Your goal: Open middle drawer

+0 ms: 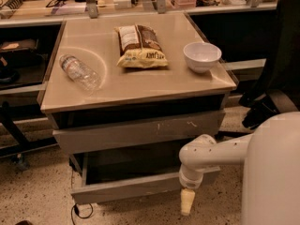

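The middle drawer stands pulled out below the scratched top front. Its plain grey-beige front faces me and its grey tray-like inside shows. My gripper hangs down at the right end of this drawer's front, just in front of it, below the white arm joint. I cannot tell whether it touches the front. No drawer shows below the middle one.
On the cabinet top lie a plastic bottle, a snack bag and a white bowl. My white body fills the lower right. A dark chair stands at the right. A cable lies on the floor.
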